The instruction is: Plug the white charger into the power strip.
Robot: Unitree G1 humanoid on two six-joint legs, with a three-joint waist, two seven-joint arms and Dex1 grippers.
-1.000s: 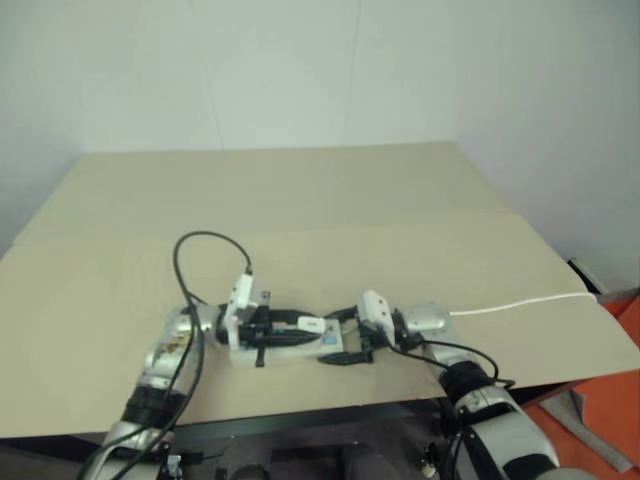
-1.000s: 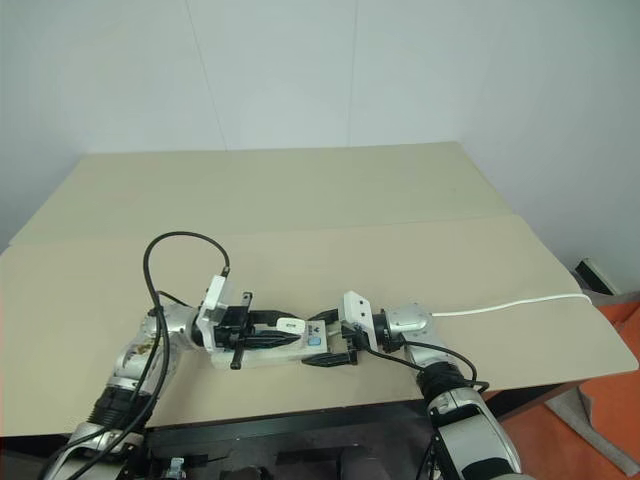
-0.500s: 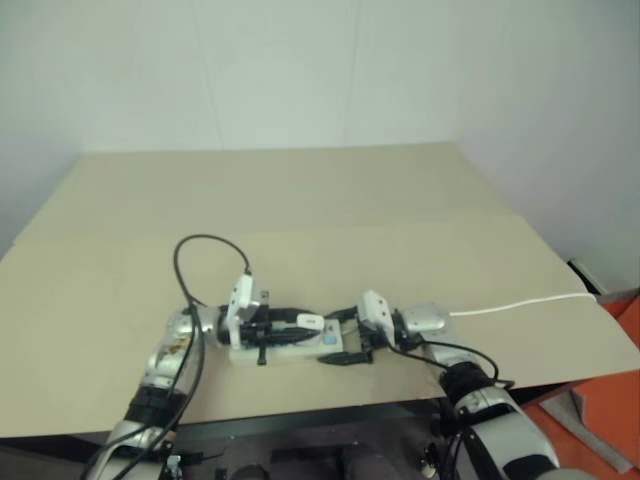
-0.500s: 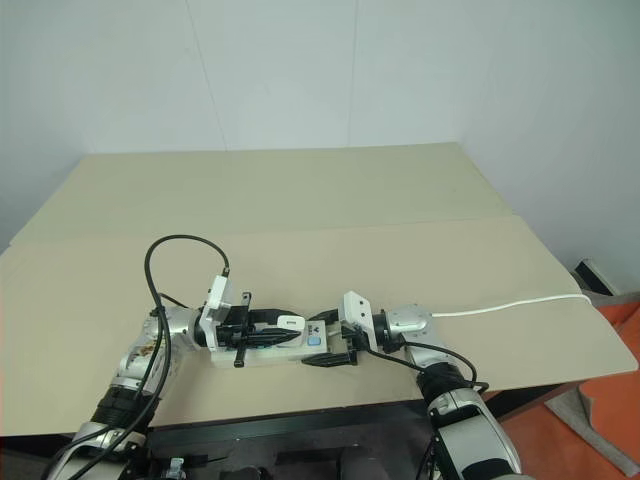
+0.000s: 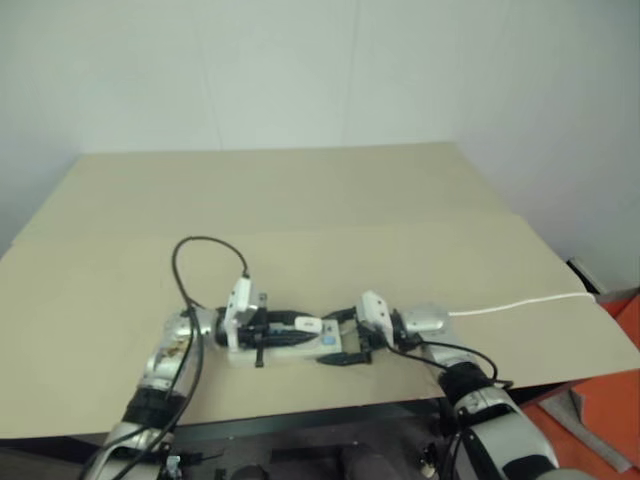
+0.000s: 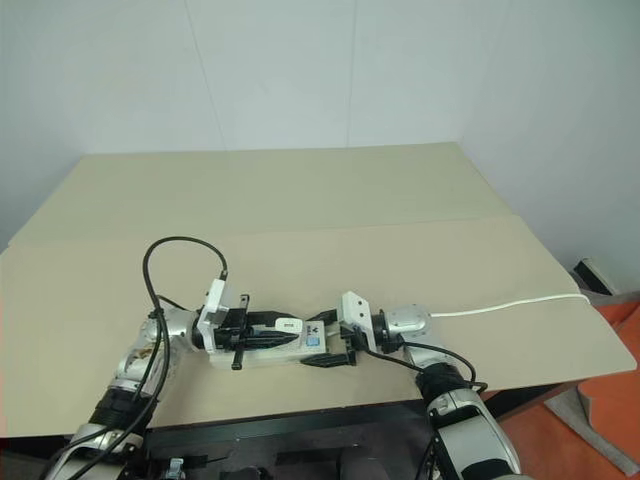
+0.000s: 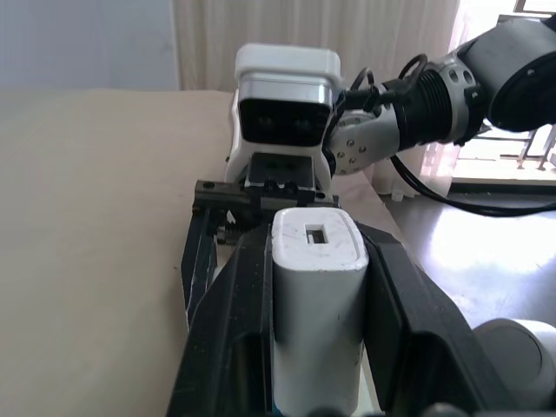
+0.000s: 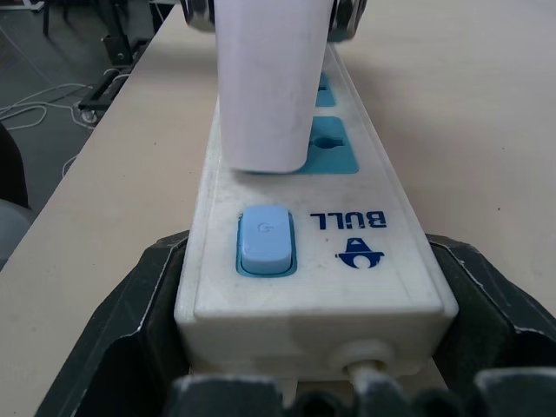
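My left gripper [image 7: 317, 254] is shut on the white charger [image 7: 317, 304], one black finger on each side of it. Both hang level over the power strip [image 8: 347, 278], which lies near the table's front edge. The charger [image 8: 265, 87] stands with its end against the strip's top, at the blue socket [image 8: 330, 148] beside the blue switch [image 8: 265, 239], shifted toward one long edge. I cannot tell whether its prongs are in. My right gripper [image 8: 313, 265] is shut on the strip's cord end, clamping both of its sides. Seen from the head, the charger [image 5: 312, 324] sits between the two grippers.
The strip's thin white cord [image 5: 520, 303] runs right across the beige table [image 5: 300, 200] to its right edge. A black cable [image 5: 200, 245] loops up from my left wrist. The table's front edge runs beneath both arms.
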